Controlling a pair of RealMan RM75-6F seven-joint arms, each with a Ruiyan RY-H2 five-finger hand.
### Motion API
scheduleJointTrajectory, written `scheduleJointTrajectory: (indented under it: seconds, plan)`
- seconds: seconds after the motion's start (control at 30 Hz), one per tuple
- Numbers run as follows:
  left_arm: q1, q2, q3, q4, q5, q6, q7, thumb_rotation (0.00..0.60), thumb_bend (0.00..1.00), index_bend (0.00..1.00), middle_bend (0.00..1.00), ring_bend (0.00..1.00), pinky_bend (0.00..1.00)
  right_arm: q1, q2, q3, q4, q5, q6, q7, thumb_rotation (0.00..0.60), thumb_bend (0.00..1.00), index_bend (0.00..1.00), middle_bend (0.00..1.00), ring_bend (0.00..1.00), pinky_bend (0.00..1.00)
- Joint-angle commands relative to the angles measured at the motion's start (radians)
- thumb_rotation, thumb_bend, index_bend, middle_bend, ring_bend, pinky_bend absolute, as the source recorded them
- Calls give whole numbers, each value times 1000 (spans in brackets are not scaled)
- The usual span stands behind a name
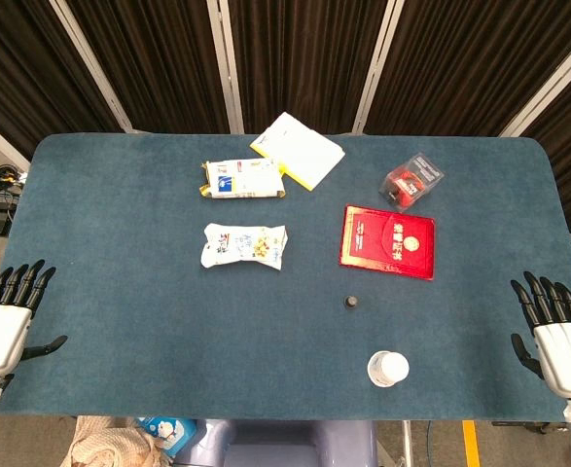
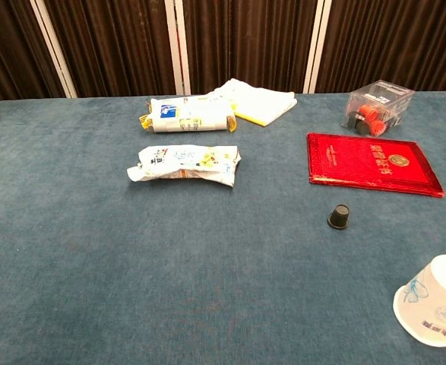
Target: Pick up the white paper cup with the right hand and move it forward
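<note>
The white paper cup (image 1: 388,369) stands upside down near the front edge of the table, right of centre; in the chest view the cup (image 2: 433,302) is at the lower right. My right hand (image 1: 555,331) hovers at the table's right front corner, well to the right of the cup, fingers spread and empty. My left hand (image 1: 8,316) hovers at the left front corner, also spread and holding nothing. Neither hand shows in the chest view.
Beyond the cup sit a small black cap (image 1: 351,303) and a red booklet (image 1: 388,241). Farther back are a clear box with red parts (image 1: 410,180), a white-yellow pad (image 1: 298,149) and two snack packets (image 1: 243,180) (image 1: 244,245) on the blue table (image 1: 120,272).
</note>
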Motion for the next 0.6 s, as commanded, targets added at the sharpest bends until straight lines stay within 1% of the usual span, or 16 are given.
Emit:
scheduleJointTrajectory:
  seconds: [0.03,0.33,0.4,0.53,0.6]
  plan:
    - [0,0,0,0,0,0,-1,600,0,0,0,0,0,-1,0,0,0,0,1,0,600,415,0,0,0,87]
    - [1,0,0,0,2,3,-1,600,0,0,0,0,0,0,2,-2,-4,-10,5,9,600,415,0,0,0,87]
    - [1,-1,0,2,1,1,-2,600,0,0,0,0,0,3,2,-4,-6,-27,13,22,600,409,0,0,0,87]
    - [-1,-1,-2,3,-4,-3,-7,600,0,0,0,0,0,16,6,-13,-10,-62,11,54,600,366,0,0,0,87]
    - [-2,-1,-2,4,-6,-6,-11,600,0,0,0,0,0,33,13,-23,-9,-98,0,80,600,357,0,0,0,87]
